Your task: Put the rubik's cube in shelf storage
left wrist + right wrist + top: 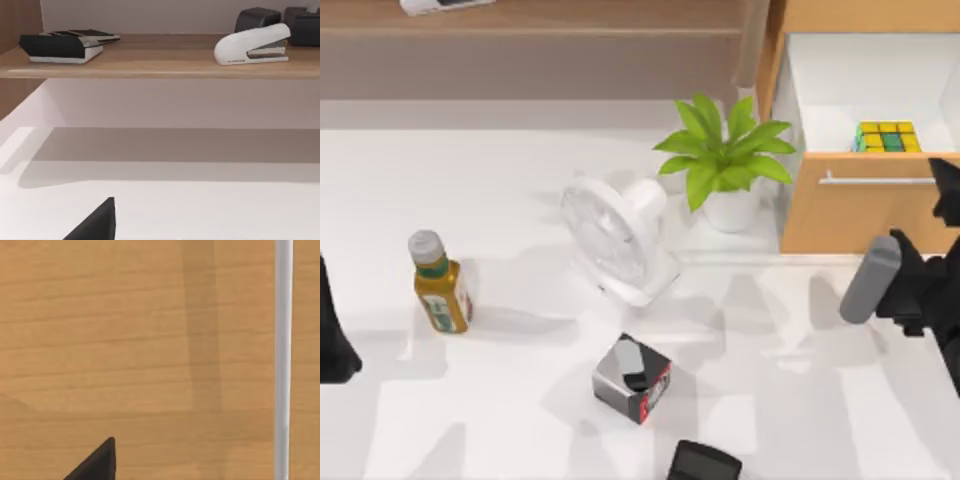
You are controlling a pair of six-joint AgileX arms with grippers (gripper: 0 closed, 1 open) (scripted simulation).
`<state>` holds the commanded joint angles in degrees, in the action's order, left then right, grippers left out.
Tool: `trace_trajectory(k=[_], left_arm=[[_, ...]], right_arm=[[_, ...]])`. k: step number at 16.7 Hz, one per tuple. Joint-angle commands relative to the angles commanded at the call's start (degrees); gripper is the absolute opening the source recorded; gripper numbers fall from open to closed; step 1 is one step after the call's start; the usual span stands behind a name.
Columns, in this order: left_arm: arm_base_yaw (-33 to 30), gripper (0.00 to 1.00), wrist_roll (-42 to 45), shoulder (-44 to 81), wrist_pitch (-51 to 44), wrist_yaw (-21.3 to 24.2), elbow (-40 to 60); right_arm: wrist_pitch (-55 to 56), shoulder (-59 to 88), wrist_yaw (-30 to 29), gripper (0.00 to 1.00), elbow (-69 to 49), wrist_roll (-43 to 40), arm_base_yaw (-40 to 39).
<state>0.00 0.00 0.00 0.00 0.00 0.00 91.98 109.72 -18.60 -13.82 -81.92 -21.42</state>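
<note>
The rubik's cube (887, 137), with yellow and green squares, lies inside the open orange-wood drawer (865, 215) at the back right, just behind the drawer's front panel. The shelf storage (530, 30) is the long light-brown wooden ledge along the back left, also seen in the left wrist view (160, 62). My right gripper (945, 190) hovers by the right end of the drawer's silver bar handle (875, 181), and its wrist view faces the drawer front (125, 340) and the handle (283, 360). My left arm (332, 340) is parked at the table's left edge.
A potted plant (725, 160) stands just left of the drawer, with a white fan (615, 240) beside it. A yellow bottle (440, 283) stands at the left, a grey, black and red box (633, 378) at front centre. A white stapler (252, 45) and a black device (62, 45) occupy the shelf.
</note>
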Motion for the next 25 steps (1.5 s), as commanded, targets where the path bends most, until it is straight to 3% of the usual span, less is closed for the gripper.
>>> trace_trajectory(k=[5,12,19,25], left_arm=[[0.0,1.0,0.0,0.0,0.0,0.0,0.0],[0.0,1.0,0.0,0.0,0.0,0.0,0.0],[0.0,1.0,0.0,0.0,0.0,0.0,0.0],[0.0,1.0,0.0,0.0,0.0,0.0,0.0]], right_arm=[[-19.75,-10.08,5.87,1.0,-5.5,13.42,-3.01],[-57.97,-20.0,14.13,1.0,-20.56,36.58,-4.55],[-97.3,-18.64,18.48,1.0,-45.54,58.03,-0.58],[-127.86,-6.72,18.59,1.0,-72.09,72.44,6.41]])
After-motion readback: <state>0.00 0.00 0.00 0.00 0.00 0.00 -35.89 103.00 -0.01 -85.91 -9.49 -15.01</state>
